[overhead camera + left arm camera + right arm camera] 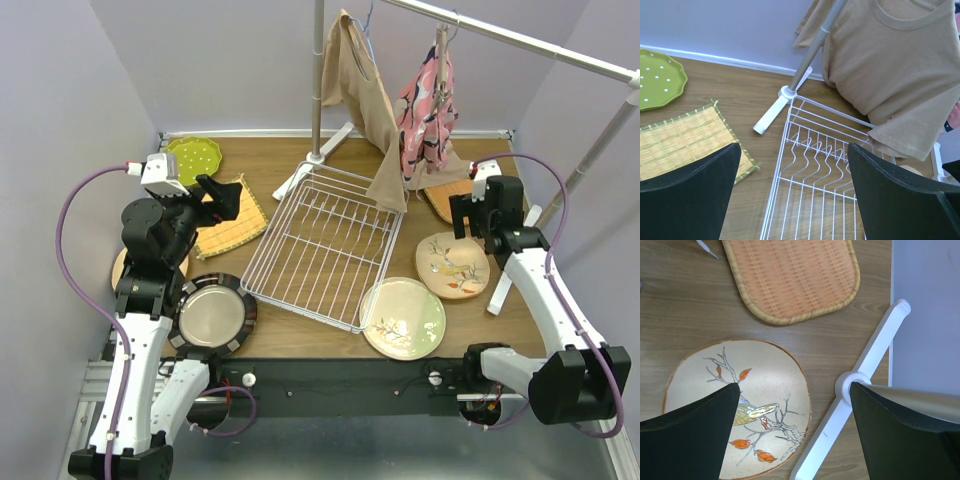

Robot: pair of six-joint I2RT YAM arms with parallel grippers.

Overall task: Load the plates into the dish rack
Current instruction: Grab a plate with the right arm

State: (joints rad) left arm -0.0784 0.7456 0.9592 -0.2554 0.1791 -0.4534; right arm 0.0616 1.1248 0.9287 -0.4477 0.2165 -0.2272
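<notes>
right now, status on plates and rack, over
Left gripper open, empty. Right gripper open, near bird plate. Dish rack bare; plates lying on table. Tan shirt hangs over rack's far corner.

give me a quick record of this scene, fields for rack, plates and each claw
rack: white wire dish rack, table centre, no plates visible in it
left side: lime green dotted plate at back, dark-rimmed silvery plate near front
right side: pale-green floral plate near front, tan bird-painted plate behind it
left claw: open, empty, over yellow woven mat
right claw: open, empty, over tan bird-painted plate
</notes>
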